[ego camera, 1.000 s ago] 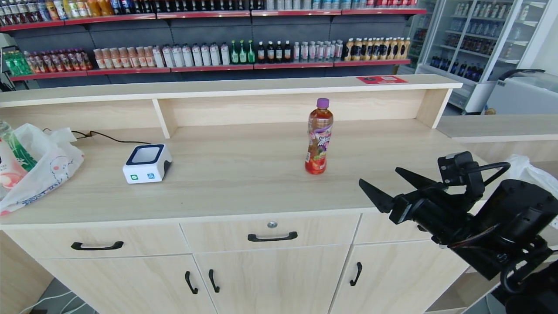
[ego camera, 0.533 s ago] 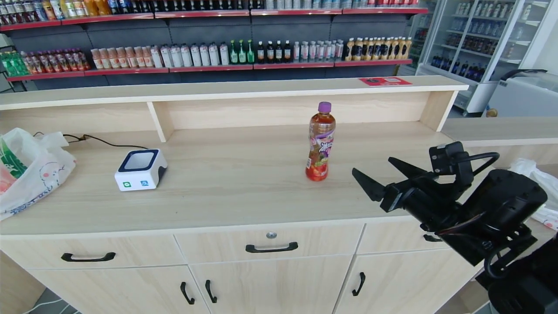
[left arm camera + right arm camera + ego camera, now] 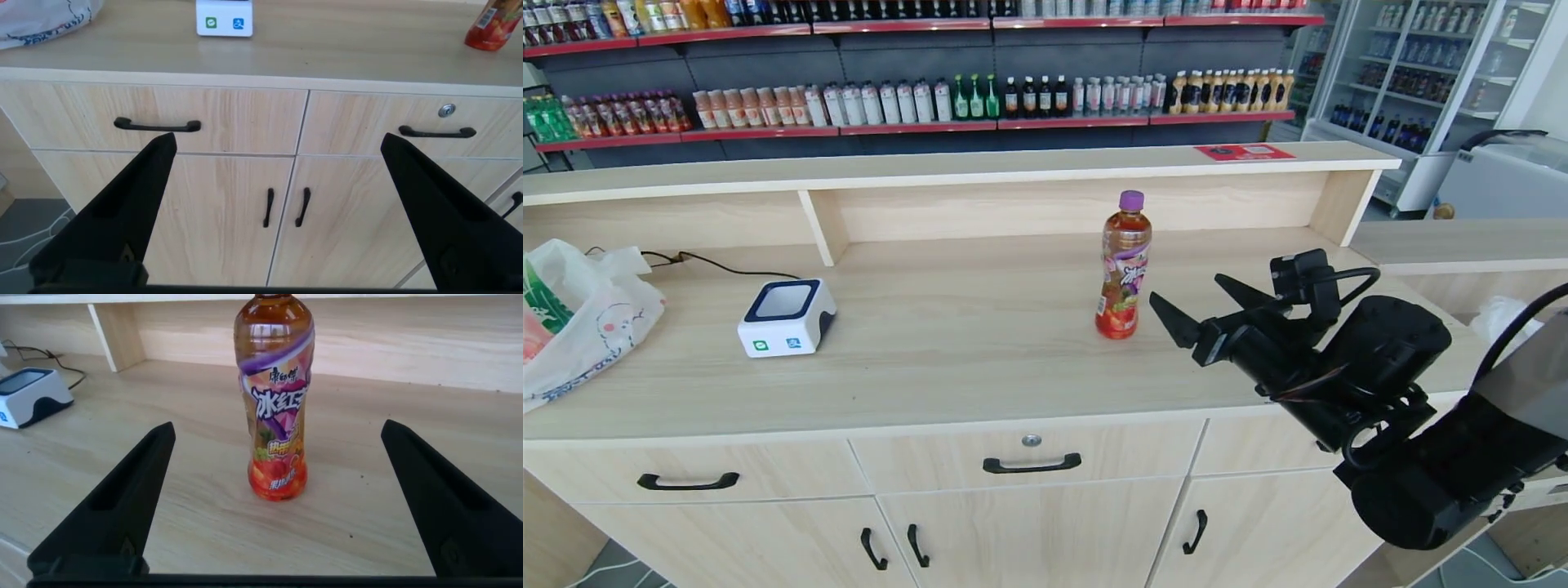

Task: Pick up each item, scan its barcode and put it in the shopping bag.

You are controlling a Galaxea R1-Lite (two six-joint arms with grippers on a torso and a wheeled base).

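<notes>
Bottle (image 3: 1123, 265) upright on the worktop (image 3: 947, 343); I see my right gripper (image 3: 1184, 287) near it, jaws apart; left gripper (image 3: 278, 139) jaws apart too.

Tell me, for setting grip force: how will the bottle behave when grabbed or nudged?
Tall on a narrow base, the bottle would probably tip if nudged high. It looks nearly full, so likely heavy for its size. Its glossy wrap may slip.

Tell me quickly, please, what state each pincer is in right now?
Left pincer: open, holding nothing, facing the pale wooden cabinet drawers.
Right pincer: open, holding nothing, just short of the upright purple-capped plastic drink bottle.
</notes>
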